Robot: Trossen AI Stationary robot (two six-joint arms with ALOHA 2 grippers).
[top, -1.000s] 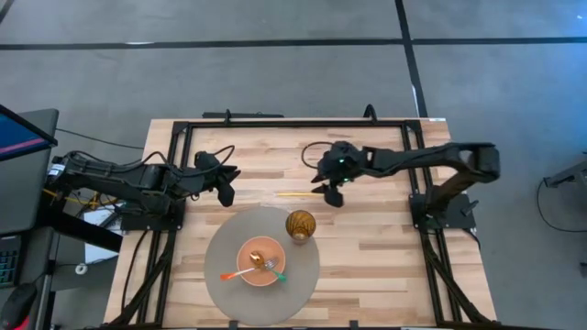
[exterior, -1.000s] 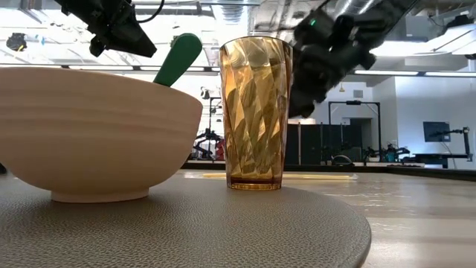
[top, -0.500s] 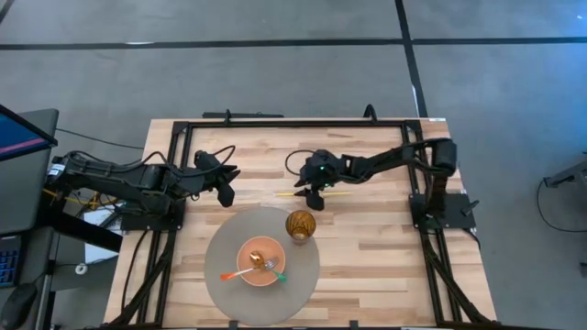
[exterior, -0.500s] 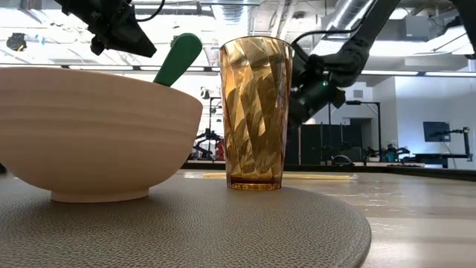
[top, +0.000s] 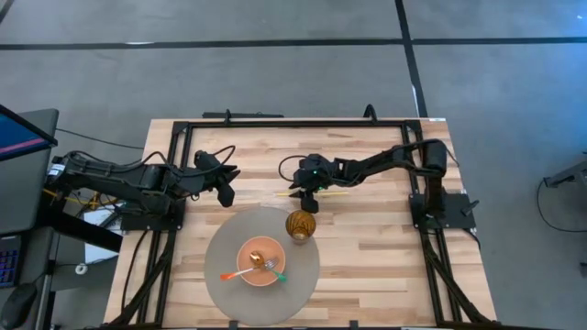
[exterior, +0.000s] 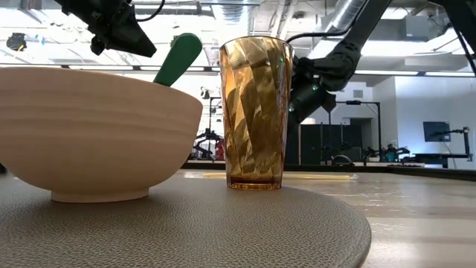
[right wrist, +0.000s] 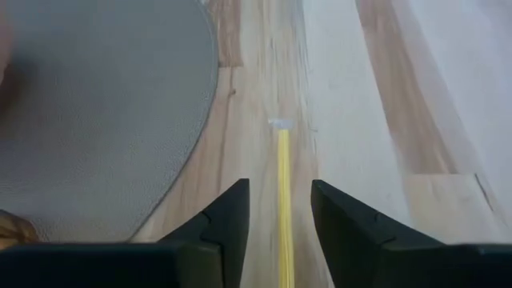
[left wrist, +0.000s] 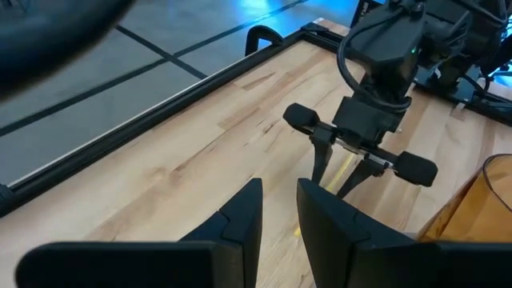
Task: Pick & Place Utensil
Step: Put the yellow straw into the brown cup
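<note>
My dark fingers (right wrist: 228,220) are framing a yellow utensil (right wrist: 282,200) lying on the pale, streaky wooden table (right wrist: 376,96). A grey pebbled mat (top: 225,257) is carrying a peach bowl (top: 249,266), an amber faceted tumbler (exterior: 255,112) and green- and orange-handled utensils (top: 248,272). My black left gripper (top: 226,188) is showing too.
</note>
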